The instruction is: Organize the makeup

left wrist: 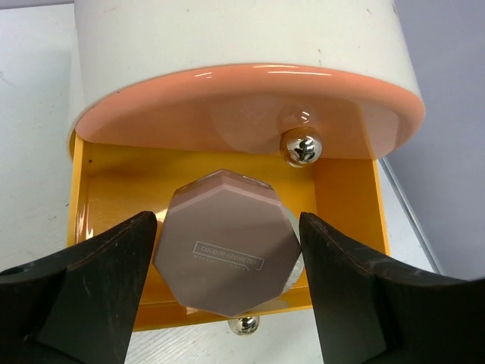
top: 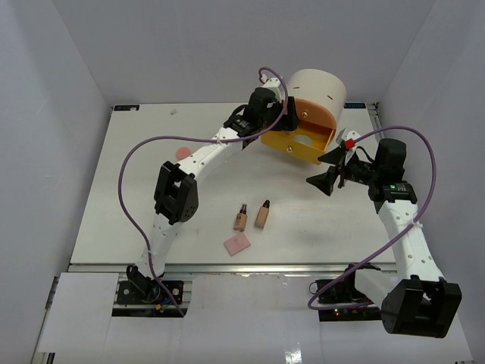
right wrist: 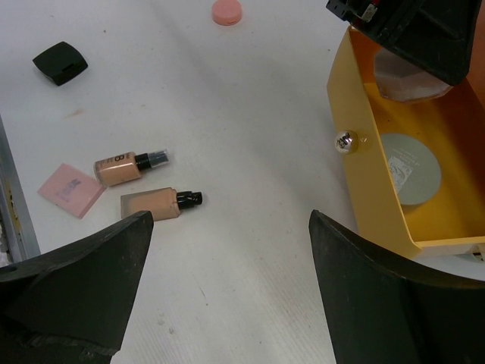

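My left gripper (top: 282, 133) hangs over the pulled-out yellow drawer (top: 297, 150). In the left wrist view a mauve octagonal compact (left wrist: 227, 243) lies between the open fingers of my left gripper (left wrist: 227, 221), with a thin gap on each side. A pale green round jar (right wrist: 409, 168) lies in the drawer (right wrist: 362, 178). Two beige black-capped bottles (top: 241, 218) (top: 263, 214) and a flat pink square (top: 237, 244) lie on the table in front. A black square compact (right wrist: 61, 62) and a pink round piece (right wrist: 226, 11) lie farther off. My right gripper (top: 314, 170) is open and empty above the table, right of the bottles.
The big cream cylinder (top: 318, 87) stands at the back right, its pink drawer (left wrist: 227, 114) shut above the yellow one, each with a chrome knob (left wrist: 301, 146). The table's metal front rail (top: 227, 267) runs below the pink square. Purple cables loop over both arms.
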Available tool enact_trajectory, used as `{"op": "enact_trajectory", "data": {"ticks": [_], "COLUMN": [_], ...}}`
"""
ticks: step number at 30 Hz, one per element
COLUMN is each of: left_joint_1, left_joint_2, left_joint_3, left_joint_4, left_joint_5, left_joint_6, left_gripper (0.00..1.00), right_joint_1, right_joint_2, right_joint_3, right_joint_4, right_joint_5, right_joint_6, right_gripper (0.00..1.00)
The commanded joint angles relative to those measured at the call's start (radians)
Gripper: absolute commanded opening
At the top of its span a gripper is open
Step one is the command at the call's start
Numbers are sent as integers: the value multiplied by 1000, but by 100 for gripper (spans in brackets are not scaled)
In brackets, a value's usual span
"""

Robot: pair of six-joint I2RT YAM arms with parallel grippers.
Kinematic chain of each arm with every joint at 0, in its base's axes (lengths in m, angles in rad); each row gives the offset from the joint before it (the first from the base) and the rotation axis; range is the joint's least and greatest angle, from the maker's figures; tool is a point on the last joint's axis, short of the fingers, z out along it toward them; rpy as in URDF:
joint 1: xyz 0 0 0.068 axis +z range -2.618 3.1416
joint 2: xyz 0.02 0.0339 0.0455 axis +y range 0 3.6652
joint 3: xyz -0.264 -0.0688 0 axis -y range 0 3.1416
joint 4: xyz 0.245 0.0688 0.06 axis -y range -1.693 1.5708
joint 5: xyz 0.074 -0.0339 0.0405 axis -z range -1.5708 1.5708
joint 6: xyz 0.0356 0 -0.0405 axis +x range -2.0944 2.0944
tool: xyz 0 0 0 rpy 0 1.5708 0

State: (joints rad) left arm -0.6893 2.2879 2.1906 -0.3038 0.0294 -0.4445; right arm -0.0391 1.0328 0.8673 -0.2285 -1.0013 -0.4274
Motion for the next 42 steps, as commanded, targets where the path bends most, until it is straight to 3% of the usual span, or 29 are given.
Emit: {"op": "enact_trajectory", "data": {"ticks": [1, 12, 18, 21, 24, 26, 28, 33, 42], "left_joint_1": [-3, -4, 81, 214, 334, 405, 472, 557, 568], "left_joint_2": [-48, -181, -445, -608, -666, -664, -639, -529, -319], "left_joint_3": [24, -47, -450, -704, -819, -884, -904, -904, -744], "left_joint_4": [11, 15, 95, 135, 122, 95, 80, 73, 31], "left_joint_5": [-48, -78, -158, -154, -140, -140, -137, -124, -130], "left_joint_6": [15, 63, 106, 59, 34, 35, 46, 71, 130], "left_gripper": [94, 97, 87, 82, 84, 94, 98, 98, 98], "right_joint_1": [-5, -16, -19, -19, -19, -21, -19, -19, -21], "right_joint_2": [-13, -10, -6, -1, 3, 6, 9, 16, 27], "right_joint_3": [-11, -14, -16, -17, -17, -17, -19, -19, -19], "right_joint_4": [34, 34, 32, 32, 33, 34, 34, 34, 34], "right_joint_5": [-17, -25, -35, -45, -44, -42, -39, -31, -23], "right_joint_6": [-10, -10, -9, -7, -4, -4, -4, -3, -4], "right_gripper": [90, 90, 90, 90, 90, 90, 90, 90, 90]}}
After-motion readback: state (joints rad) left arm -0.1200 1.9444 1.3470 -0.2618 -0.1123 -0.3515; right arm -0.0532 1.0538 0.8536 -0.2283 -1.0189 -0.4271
